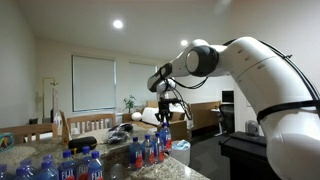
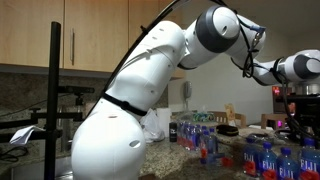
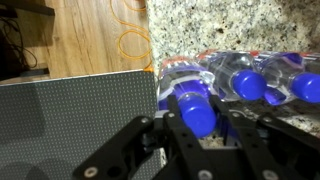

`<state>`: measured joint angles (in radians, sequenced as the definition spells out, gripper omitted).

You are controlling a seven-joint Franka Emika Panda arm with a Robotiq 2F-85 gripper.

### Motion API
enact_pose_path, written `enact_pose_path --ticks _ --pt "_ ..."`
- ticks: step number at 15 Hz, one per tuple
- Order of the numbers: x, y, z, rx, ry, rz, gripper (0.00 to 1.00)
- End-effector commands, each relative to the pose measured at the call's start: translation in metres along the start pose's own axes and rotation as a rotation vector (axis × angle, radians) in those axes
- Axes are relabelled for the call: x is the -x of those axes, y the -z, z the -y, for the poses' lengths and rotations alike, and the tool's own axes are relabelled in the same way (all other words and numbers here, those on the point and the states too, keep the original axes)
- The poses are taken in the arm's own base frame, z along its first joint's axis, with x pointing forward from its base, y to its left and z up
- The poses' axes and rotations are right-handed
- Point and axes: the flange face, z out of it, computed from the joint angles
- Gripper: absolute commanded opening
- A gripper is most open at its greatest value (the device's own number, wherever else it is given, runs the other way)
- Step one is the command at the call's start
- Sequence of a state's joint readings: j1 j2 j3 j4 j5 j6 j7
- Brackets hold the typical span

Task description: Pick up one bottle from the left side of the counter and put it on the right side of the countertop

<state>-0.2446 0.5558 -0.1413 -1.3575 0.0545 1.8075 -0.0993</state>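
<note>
Black end effector (image 3: 200, 135) is straddling the small clear plastic bottle with a blue cap (image 3: 197, 112); whether it is clenching, I cannot tell. Similar blue-capped bottles (image 3: 250, 82) are crowding it on the light speckled granite bench (image 3: 200, 25), beside a grey panel (image 3: 75, 120). Label writing is reading FIJI.

Count, exterior views: small clear plastic water bottles with blue caps and labels (image 1: 68, 166) in two clusters, roughly six near and four farther (image 1: 150, 150); overlap blurs the totals. Wrist view: three blue caps (image 3: 197, 115). One white robot arm (image 1: 250, 70). One light speckled granite-like countertop (image 3: 230, 25).
</note>
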Motion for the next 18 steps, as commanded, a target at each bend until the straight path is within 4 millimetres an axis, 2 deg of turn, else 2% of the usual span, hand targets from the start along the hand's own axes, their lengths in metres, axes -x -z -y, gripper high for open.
enact_pose_path --ticks 1,9,14,18 --pt "0.001 0.019 0.008 -0.004 -0.017 -0.021 0.11" --pt "-0.002 0.014 0.004 0.001 -0.011 -0.029 0.11" --pt "-0.006 0.003 0.001 0.0 -0.007 -0.011 0.11" --pt "-0.002 0.007 -0.006 0.003 0.006 -0.014 0.11"
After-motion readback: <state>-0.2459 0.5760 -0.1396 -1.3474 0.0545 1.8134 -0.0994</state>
